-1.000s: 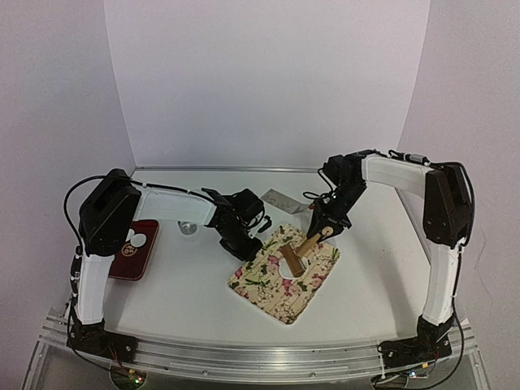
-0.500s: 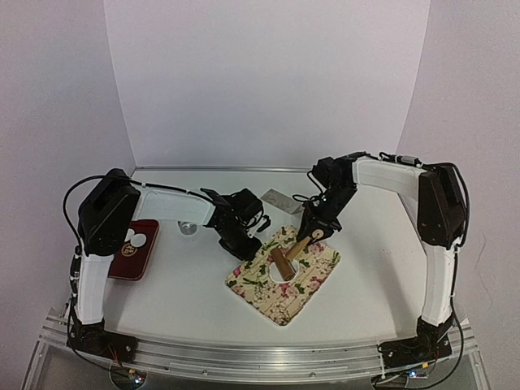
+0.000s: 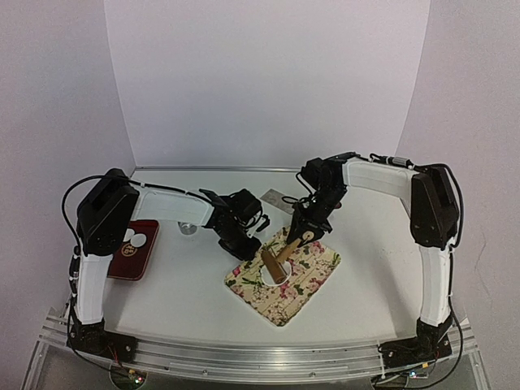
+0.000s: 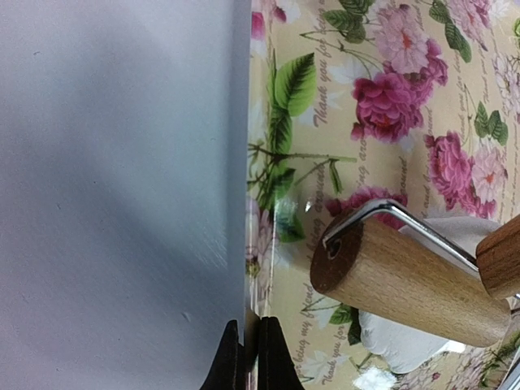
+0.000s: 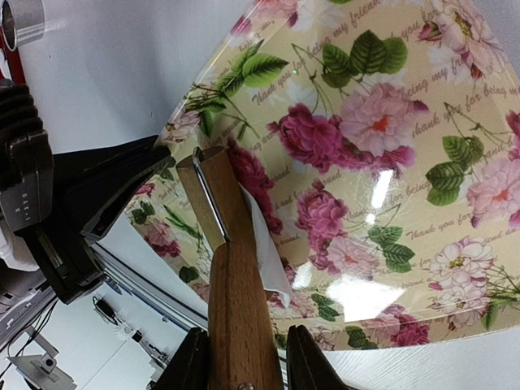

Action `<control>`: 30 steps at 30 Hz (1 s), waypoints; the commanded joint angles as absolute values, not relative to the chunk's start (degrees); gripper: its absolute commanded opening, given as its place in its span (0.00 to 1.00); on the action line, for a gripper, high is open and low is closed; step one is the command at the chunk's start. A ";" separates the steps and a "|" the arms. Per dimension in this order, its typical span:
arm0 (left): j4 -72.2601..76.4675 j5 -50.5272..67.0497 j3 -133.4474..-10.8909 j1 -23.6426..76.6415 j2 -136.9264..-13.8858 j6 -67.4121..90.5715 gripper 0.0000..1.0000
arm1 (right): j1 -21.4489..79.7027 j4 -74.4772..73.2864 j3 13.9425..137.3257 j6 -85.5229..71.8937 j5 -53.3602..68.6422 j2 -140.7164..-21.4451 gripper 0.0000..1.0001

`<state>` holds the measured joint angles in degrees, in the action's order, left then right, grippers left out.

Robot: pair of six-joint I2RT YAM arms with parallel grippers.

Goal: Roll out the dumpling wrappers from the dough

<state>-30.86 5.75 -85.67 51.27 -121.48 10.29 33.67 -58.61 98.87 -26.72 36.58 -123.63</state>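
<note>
A: Bench note, standing beside the rig. The right claw (image 5: 244, 370) is clamped on the handle of the wooden roller with a bent metal bracket (image 4: 406, 280). The roller's barrel lies on the white dough piece (image 4: 398, 341), near the middle of the floral-printed plastic mat (image 3: 315, 272).

B: And the left?

A: The left claw (image 4: 246, 353) is pinched almost closed on the mat's left edge, apparently pinning it to the white worktop (image 3: 179, 292).

B: Finished pieces?

A: Thin white round dumpling wrappers (image 3: 137, 240) lie on the dark red tray (image 3: 122, 268) at far left, well apart from the mat. The small round metal ring cutter (image 3: 188, 229) sits between tray and mat.

B: How should this pass be done?

A: My judgement is to hold the barrel level so both ends bear evenly and to press lightly. Strokes should cross the dough from several directions, stopping short of its rim. The left pinch should stop the mat sliding. The risk is dough sticking to the barrel and lifting.
</note>
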 commanded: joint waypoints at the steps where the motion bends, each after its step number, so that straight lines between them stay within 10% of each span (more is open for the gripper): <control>1: -27.57 4.46 -82.04 51.57 -124.11 10.85 0.00 | 37.14 -63.23 88.60 -28.28 4.15 -137.17 0.00; 30: -28.09 2.47 -78.94 46.41 -121.58 10.43 0.00 | 21.50 -64.31 82.91 -21.45 -4.48 -131.67 0.00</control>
<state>-22.45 9.37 -78.77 49.06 -118.36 10.37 22.37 -55.77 89.60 -20.59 47.41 -122.45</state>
